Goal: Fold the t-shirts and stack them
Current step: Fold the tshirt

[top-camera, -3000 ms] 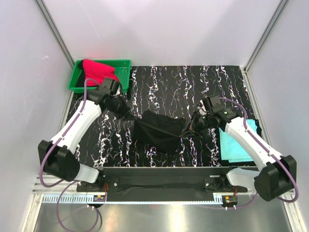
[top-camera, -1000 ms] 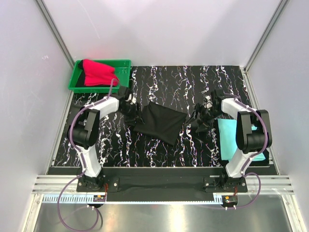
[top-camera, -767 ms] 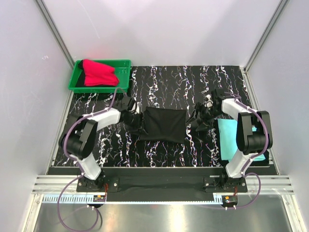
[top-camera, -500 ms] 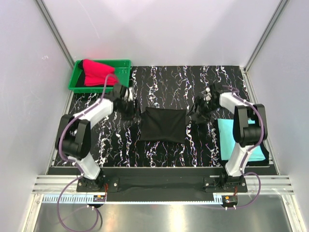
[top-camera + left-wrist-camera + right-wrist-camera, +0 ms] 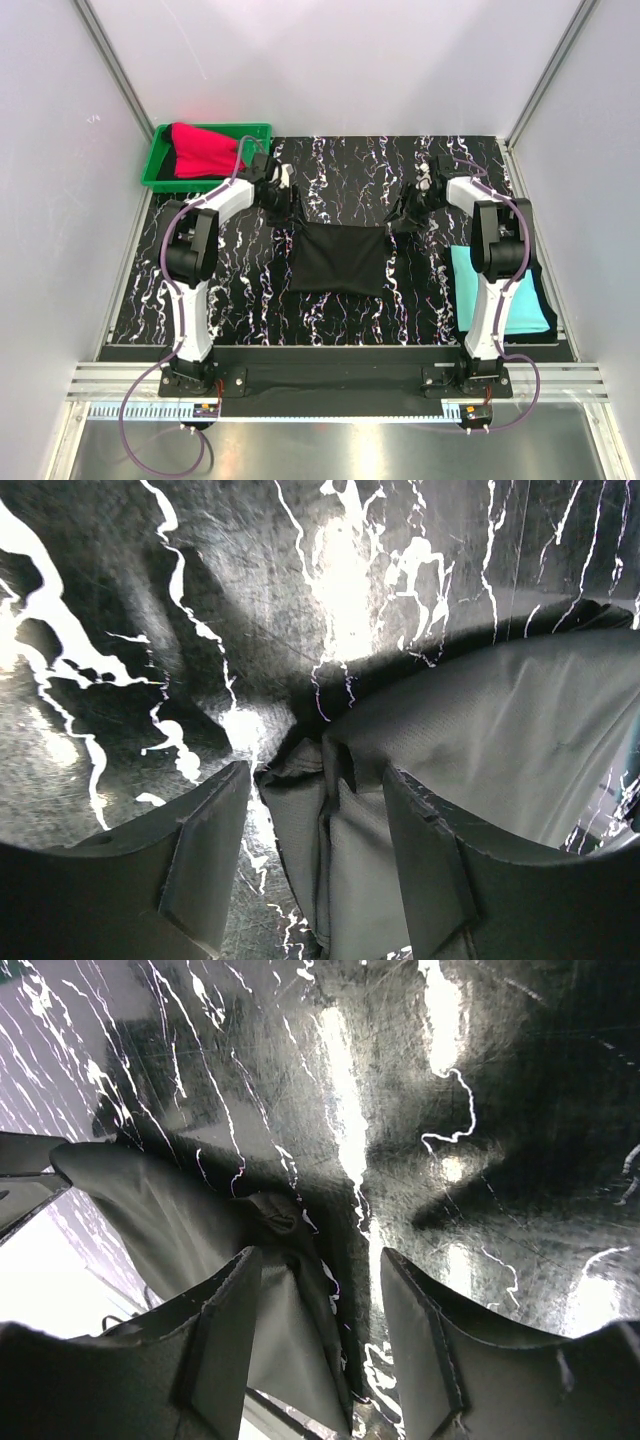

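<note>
At table centre, the folded black cloth t-shirt (image 5: 338, 258) lies flat. The left gripper (image 5: 315, 777) and right gripper (image 5: 320, 1256) straddle its far corners, jaws apart, apparently gripping nothing, probably to pinch for another fold.

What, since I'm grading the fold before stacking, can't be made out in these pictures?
Black t-shirt: its inner layers, top view; its own top layer covers them.
Turquoise t-shirt: its middle strip, top view; the right arm crosses it.
Red t-shirt: its underside in the green tray, top view; bunched cloth hides it.
Left fingers: their bases, left wrist view; cut off by the bottom edge.
</note>
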Controlling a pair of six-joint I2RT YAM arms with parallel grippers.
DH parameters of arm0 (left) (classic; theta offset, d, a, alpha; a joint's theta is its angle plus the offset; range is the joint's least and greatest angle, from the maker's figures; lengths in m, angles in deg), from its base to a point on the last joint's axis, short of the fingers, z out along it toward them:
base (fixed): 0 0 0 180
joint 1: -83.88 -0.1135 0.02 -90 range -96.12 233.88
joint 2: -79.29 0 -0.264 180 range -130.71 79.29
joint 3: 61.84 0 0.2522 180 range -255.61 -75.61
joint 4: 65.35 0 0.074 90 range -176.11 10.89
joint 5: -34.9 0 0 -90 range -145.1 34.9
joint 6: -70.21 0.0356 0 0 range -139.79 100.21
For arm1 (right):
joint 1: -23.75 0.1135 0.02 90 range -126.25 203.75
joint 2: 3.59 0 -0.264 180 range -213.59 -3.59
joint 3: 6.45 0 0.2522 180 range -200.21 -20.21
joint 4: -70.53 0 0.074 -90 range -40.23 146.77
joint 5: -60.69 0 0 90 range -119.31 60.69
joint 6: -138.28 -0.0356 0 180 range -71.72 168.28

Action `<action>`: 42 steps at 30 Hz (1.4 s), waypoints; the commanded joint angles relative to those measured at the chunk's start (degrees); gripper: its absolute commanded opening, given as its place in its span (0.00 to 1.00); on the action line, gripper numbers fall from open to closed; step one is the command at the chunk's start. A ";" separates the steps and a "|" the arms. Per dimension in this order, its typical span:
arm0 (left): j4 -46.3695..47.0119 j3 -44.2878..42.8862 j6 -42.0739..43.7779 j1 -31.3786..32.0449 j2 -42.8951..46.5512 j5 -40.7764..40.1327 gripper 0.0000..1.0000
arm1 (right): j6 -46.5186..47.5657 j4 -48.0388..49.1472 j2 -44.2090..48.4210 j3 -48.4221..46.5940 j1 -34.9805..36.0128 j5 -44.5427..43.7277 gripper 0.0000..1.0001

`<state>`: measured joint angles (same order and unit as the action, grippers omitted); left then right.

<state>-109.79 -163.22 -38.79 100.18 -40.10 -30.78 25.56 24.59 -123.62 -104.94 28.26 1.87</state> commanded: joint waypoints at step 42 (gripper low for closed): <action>3.34 -6.43 -2.79 0.32 -4.88 7.24 0.28 | -1.36 7.04 0.15 2.72 1.29 10.48 0.49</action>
<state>-108.94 -168.90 -41.20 100.38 -45.83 -25.43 24.05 29.18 -126.64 -103.34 29.09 10.87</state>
